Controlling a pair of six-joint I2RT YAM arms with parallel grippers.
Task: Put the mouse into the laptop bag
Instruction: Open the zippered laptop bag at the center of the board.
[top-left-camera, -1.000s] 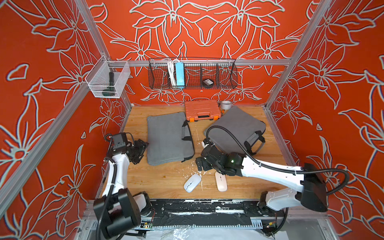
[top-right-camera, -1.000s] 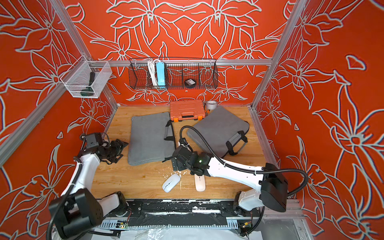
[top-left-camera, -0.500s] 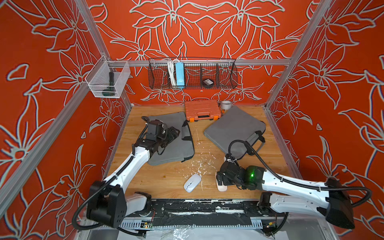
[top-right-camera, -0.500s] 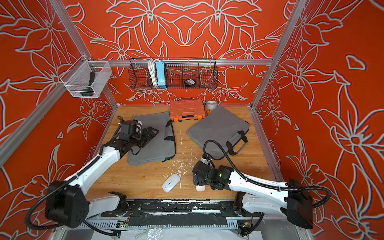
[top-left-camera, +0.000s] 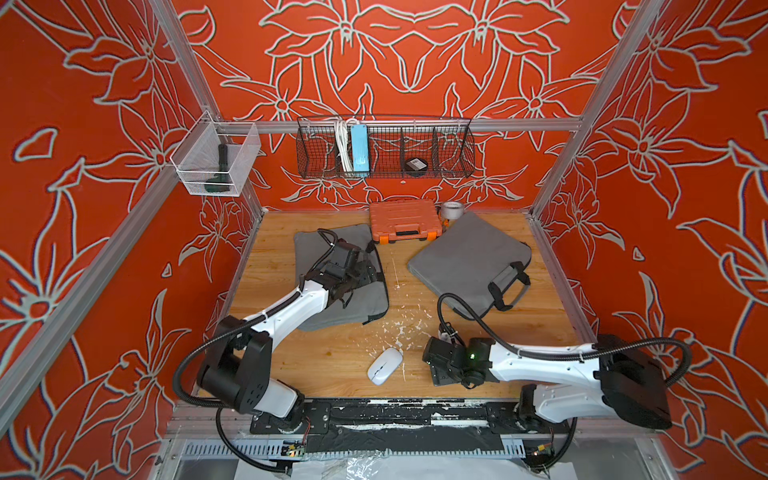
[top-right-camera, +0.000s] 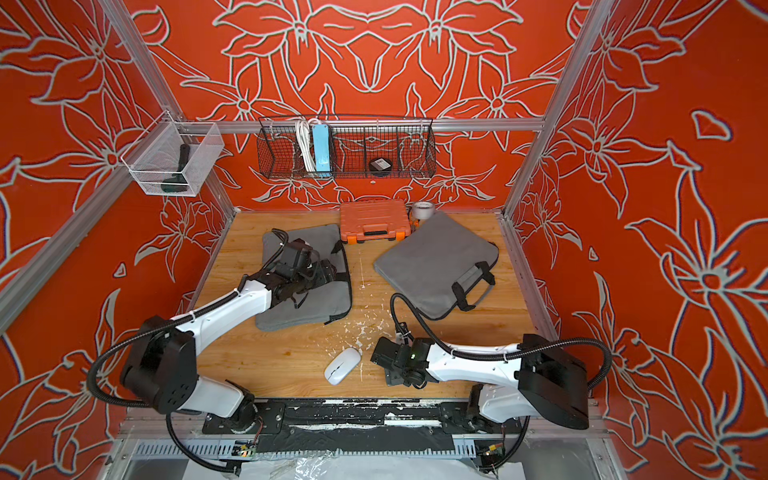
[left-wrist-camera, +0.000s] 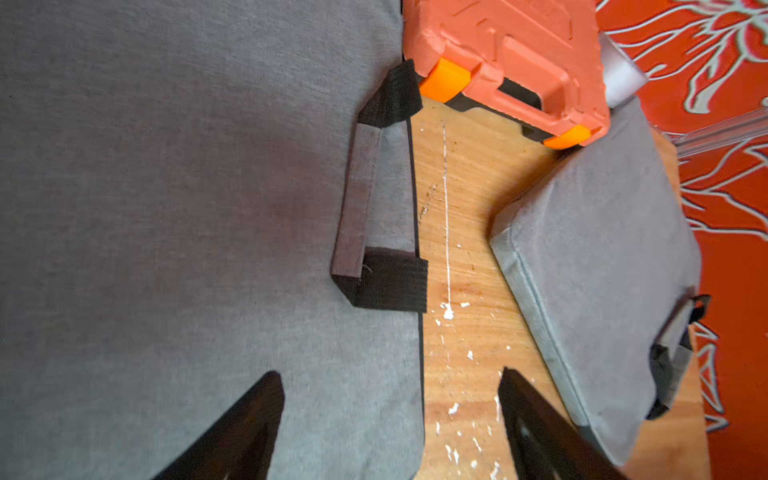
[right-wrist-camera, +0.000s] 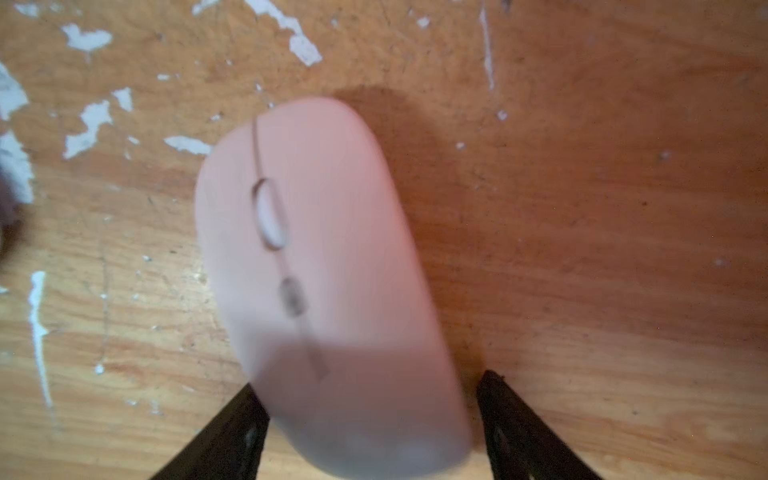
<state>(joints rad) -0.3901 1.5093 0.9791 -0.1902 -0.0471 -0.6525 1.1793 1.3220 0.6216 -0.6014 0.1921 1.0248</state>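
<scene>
**Right arm.** Over the last second the arm has drawn back from the middle of the surface (top-left-camera: 328, 357) to its near edge and lowered over the pink mouse (right-wrist-camera: 316, 249). The right end effector (right-wrist-camera: 370, 380) has narrowed from full spread and now straddles the rear of the mouse, which lies flat on the wood. One finger appears to touch the shell, and a strip of wood shows beside the other. The wrist view is blurred, so treat the mouse as not yet gripped. In both top views the arm hides it. The white mouse (top-left-camera: 385, 365) lies just beside the arm.

**Left arm.** It has swung in from the left edge and hovers over the left bag (left-wrist-camera: 166, 208), near the handle (left-wrist-camera: 357, 199). The left end effector (left-wrist-camera: 390, 374) is wide open and empty.

**Implication.** Pick-up is under way. The bag looks closed, so opening it is likely the left arm's job.
</scene>
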